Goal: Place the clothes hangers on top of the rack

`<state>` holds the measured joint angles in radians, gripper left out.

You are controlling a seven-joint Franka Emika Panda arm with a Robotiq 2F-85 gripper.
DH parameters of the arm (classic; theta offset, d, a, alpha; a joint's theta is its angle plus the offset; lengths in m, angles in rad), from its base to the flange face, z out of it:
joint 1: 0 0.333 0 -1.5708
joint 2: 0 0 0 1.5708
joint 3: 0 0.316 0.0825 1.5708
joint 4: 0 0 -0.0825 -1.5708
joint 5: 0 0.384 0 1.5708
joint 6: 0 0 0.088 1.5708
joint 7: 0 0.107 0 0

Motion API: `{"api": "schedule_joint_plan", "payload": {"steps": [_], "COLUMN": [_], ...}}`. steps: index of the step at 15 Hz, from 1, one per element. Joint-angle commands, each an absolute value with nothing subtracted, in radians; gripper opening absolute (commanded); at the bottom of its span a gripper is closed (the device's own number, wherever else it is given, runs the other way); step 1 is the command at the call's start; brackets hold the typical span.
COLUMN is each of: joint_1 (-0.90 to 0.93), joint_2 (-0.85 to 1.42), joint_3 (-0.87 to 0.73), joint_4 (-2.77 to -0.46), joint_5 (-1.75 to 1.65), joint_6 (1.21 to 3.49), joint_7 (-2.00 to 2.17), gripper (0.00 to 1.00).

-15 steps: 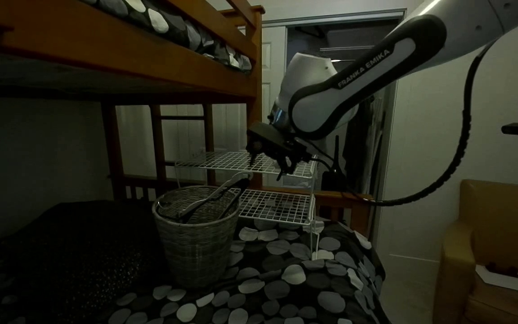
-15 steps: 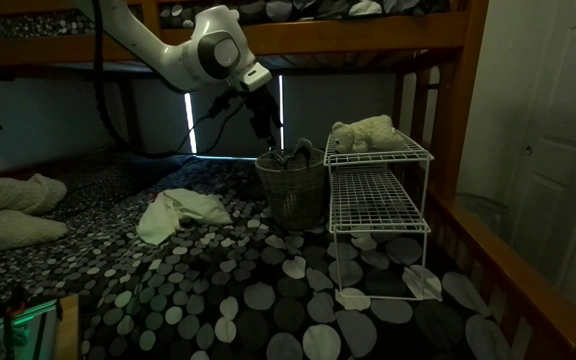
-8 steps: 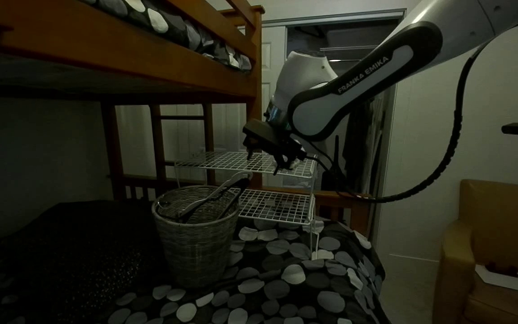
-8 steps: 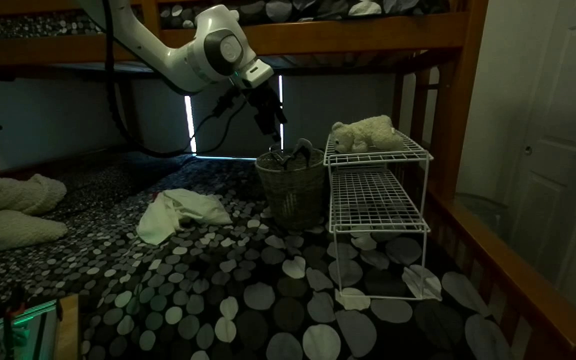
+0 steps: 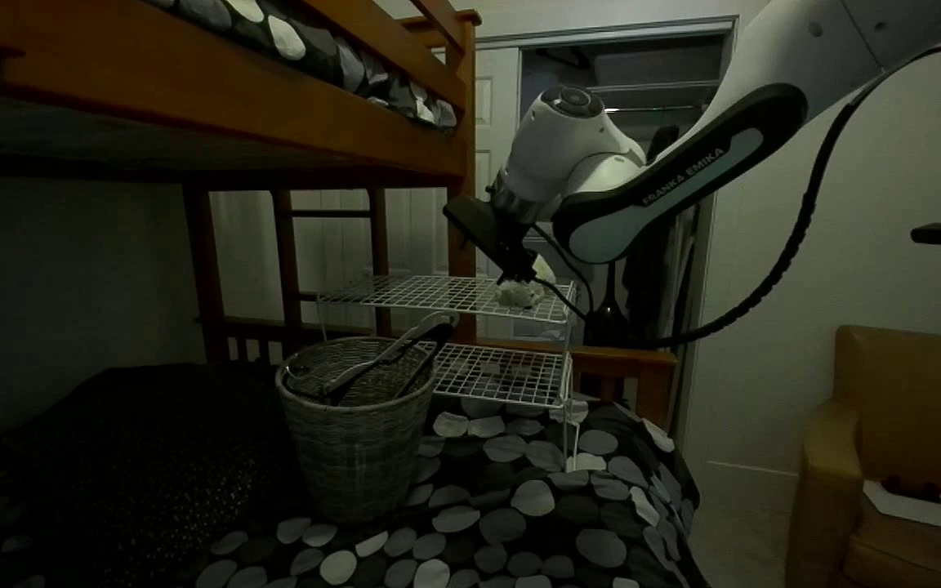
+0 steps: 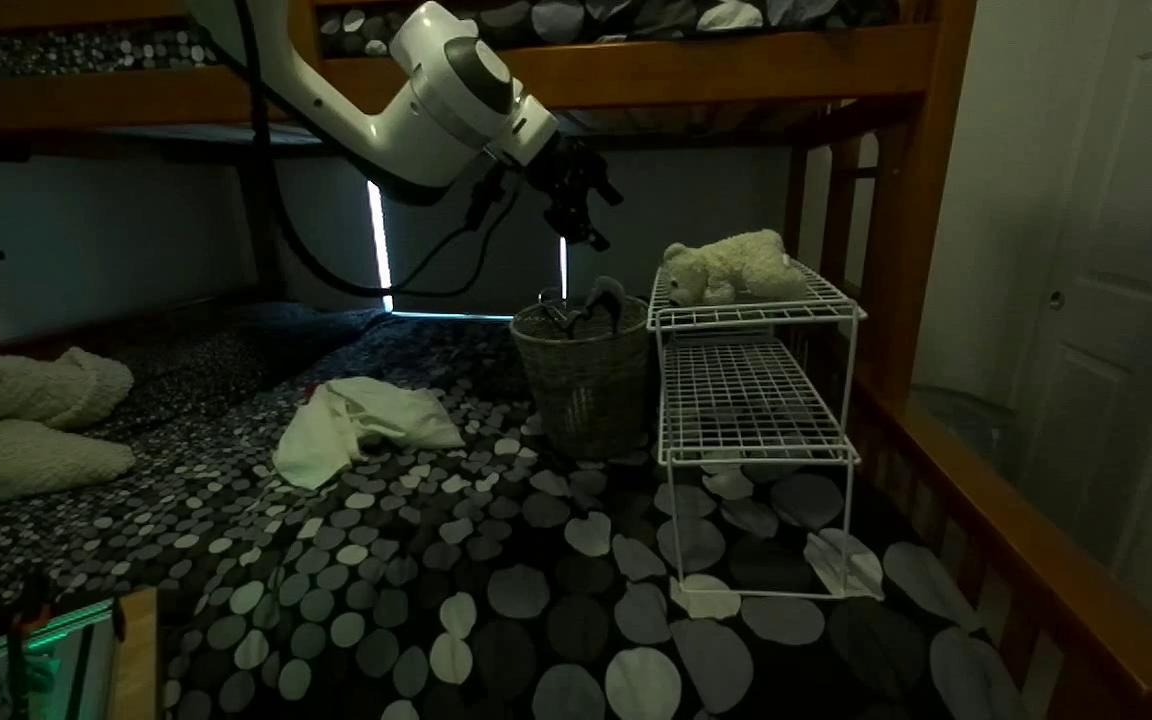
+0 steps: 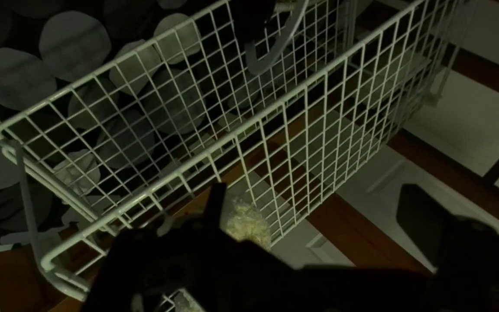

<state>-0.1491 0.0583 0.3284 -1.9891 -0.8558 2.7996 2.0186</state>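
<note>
In wicker basket (image 5: 356, 457): clothes hangers (image 5: 397, 354), prob. light, stiff, slick; best grip prob. upper protruding end. Jaws apart, w/o load.

The basket (image 5: 356, 457) partly hides the clothes hangers (image 5: 393, 355).

v. dim, bright slits (image 6: 379, 245); pincer (image 7: 314, 187) prob. underexposed

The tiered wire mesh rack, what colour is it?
The tiered wire mesh rack is white, clearest in an exterior view.
</note>
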Motion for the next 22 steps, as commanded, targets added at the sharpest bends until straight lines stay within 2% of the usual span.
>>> {"api": "schedule_joint_plan", "payload": {"steps": [1, 8, 13, 14, 15, 16, 20, 22], "joint_1": [-0.104, -0.092, -0.15, -0.073, -0.202, -0.226, -0.442, -0.525], "joint_2": [0.184, 0.339, 0.427, 0.422, 0.458, 0.472, 0.548, 0.56], "joint_3": [0.334, 0.328, 0.377, 0.299, 0.456, 0.498, 0.797, 0.894], "joint_4": [-1.923, -1.868, -1.815, -1.838, -1.834, -1.84, -1.863, -1.862], "joint_5": [-0.989, -0.929, -0.857, -0.71, -0.733, -0.675, -0.526, -0.481], "joint_6": [2.791, 2.903, 3.062, 3.111, 3.093, 3.09, 2.999, 2.926], "joint_7": [2.273, 2.409, 2.336, 2.229, 2.22, 2.156, 1.93, 1.866], "gripper": [1.0, 1.0, 1.0, 1.0, 0.75, 0.74, 0.42, 0.26]}}
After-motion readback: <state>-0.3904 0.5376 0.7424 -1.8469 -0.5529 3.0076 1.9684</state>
